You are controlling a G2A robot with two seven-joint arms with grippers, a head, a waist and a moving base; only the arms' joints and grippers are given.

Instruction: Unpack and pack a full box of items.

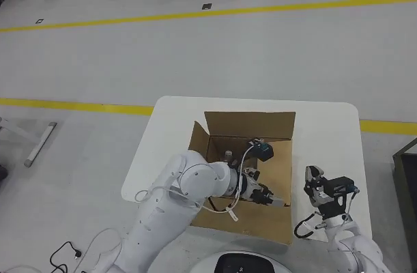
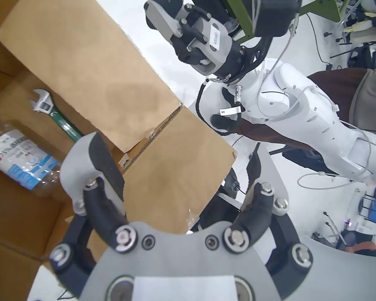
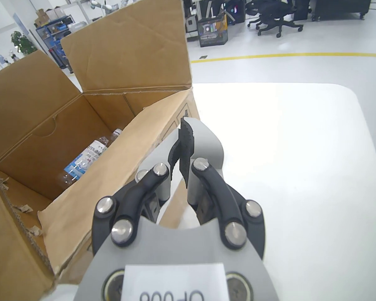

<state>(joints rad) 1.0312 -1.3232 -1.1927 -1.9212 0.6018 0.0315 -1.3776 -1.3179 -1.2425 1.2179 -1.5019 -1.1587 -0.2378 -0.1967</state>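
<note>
An open cardboard box [image 1: 249,124] stands on the white table [image 1: 331,130]. In the left wrist view a clear plastic bottle [image 2: 15,155] with a blue-and-white label and a green-handled adjustable wrench [image 2: 54,115] lie on its floor. My left gripper [image 2: 175,161] is open above the box, over its near right corner [image 1: 268,198], and nothing sits between its fingers. My right gripper [image 3: 183,140] is shut on nothing and hovers over the table just right of the box wall [image 3: 128,57]. The bottle [image 3: 87,155] shows past that wall.
Bare table [image 3: 285,145] stretches to the right of the box and behind it. A dark cart with a green frame [image 1: 409,170] stands off the table's right edge. Torn cardboard bits [image 3: 21,209] lie in the box's near corner.
</note>
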